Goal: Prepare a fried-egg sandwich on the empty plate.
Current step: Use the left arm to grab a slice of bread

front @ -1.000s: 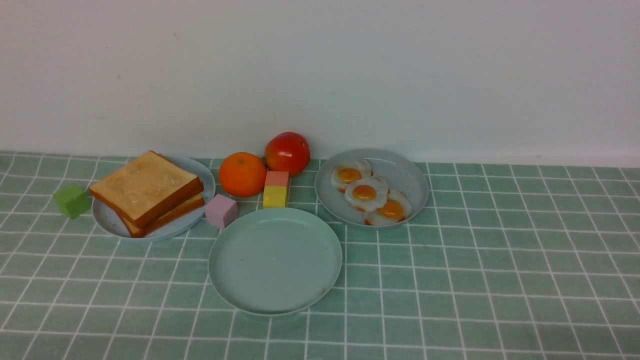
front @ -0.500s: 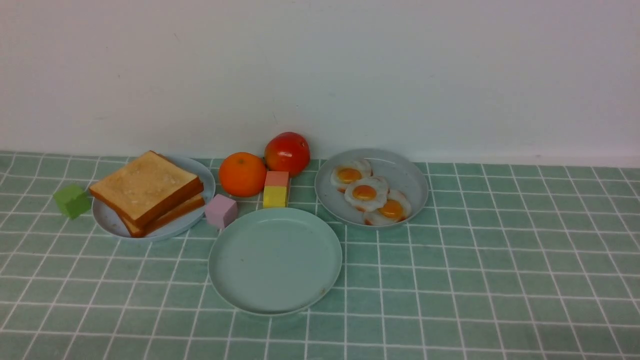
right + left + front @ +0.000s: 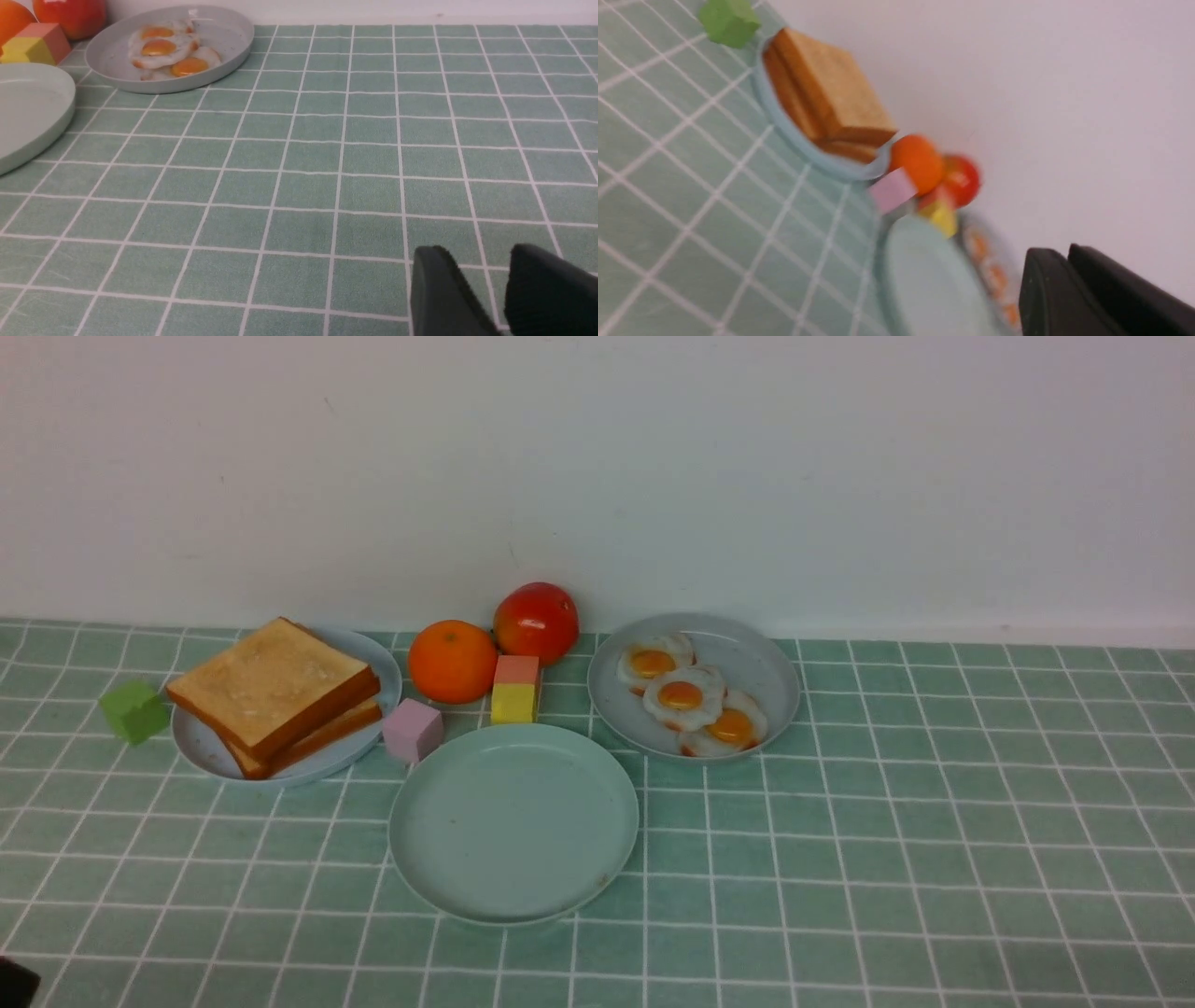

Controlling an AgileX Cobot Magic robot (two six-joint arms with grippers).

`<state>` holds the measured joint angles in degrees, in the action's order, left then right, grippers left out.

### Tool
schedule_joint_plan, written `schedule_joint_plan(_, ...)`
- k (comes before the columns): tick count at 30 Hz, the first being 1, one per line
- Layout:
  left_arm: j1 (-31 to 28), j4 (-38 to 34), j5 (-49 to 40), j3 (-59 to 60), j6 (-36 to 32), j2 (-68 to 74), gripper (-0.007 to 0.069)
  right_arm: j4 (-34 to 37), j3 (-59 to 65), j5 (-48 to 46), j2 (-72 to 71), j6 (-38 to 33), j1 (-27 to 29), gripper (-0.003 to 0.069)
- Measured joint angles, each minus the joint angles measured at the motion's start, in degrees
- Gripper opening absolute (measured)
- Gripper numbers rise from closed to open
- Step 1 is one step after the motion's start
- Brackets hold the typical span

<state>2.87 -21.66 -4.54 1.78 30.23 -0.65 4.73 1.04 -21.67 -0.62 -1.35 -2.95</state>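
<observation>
2 black fingers of the right gripper [image 3: 483, 255] sit nearest, low over the green checked tablecloth [image 3: 934, 859]. They are spread apart, with bare cloth showing between them and nothing held. The left gripper [image 3: 1057, 254] shows in its blurred wrist view as 2 dark fingers close together. They are shut on nothing. In the front view only a dark corner [image 3: 14, 982] shows at the near left edge.

Next out, at the middle, lies the mint-green plate [image 3: 513, 821], round, low-rimmed and bare. Just beside its far left rim stands a pink cube [image 3: 413, 729]. Just beyond its far rim a yellow block [image 3: 514, 703] sits beside a salmon block [image 3: 516, 670].

Left of these, 2 toast slices [image 3: 271, 681] lie stacked on a light blue plate [image 3: 378, 667], the upper slice skewed over the lower. A green cube [image 3: 135, 710] sits just beside that plate's left rim.

Right of the middle, 3 fried eggs [image 3: 682, 694] lie on a grey plate [image 3: 761, 658], overlapping in a slanted row. This plate's near rim comes close to the mint-green plate's far right rim.

Farther back, between the 2 loaded plates, an orange [image 3: 453, 661] sits beside a red fruit [image 3: 536, 621], which stands nearest the pale wall [image 3: 597, 476].
</observation>
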Motion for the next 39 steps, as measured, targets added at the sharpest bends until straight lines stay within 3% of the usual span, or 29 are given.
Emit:
schedule_joint_plan(10,0.0,-1.42,6.93,0.0,-2.35,0.0,0.0069,0.99,0.0,0.67,0.0,0.49,0.0,0.0238)
schedule_joint_plan(15,0.0,-0.56,-0.4,-5.68,-2.44,0.26,0.0053,18.58,0.45,7.44,0.0,8.98,0.0,0.0238)
schedule_joint_plan(17,0.0,0.14,-2.88,-8.1,-3.36,1.22,0.0043,21.73,0.45,9.31,0.0,10.09,0.0,0.0238)
schedule_joint_plan(20,0.0,1.78,-13.92,-17.79,-11.3,10.14,0.0008,31.14,0.45,15.06,0.0,11.61,0.0,0.0239)
schedule_joint_plan(21,0.0,1.88,-15.31,-18.91,-11.97,10.8,0.0006,31.14,0.45,15.06,0.0,11.61,0.0,0.0239)
schedule_joint_plan(22,0.0,2.19,-21.06,-23.34,-17.79,16.5,-0.0001,33.07,0.12,15.34,0.0,11.54,0.0,0.0239)
schedule_joint_plan(25,0.0,2.34,-28.99,-29.33,-26.32,24.97,-0.0004,33.44,-3.58,9.05,0.27,9.08,0.0,0.0233)
schedule_joint_plan(27,0.0,2.28,-36.28,-36.02,-31.94,36.16,-0.0004,31.63,-12.12,-2.1,4.05,2.65,0.0,0.0201)
schedule_joint_plan(29,0.0,2.08,-37.71,-39.22,-33.39,42.93,-0.0004,29.36,-19.26,-10.82,8.9,-1.78,0.0,0.0161)
schedule_joint_plan(34,0.0,3.83,-36.78,-46.92,-38.39,58.8,-0.0006,23.85,-35.72,-29.19,23.03,-12.51,-0.27,0.0038)
schedule_joint_plan(39,0.0,6.5,-30.78,-54.91,-45.52,76.07,-0.0006,22.29,-44.96,-33.37,32.4,-15.11,-3.77,0.0)
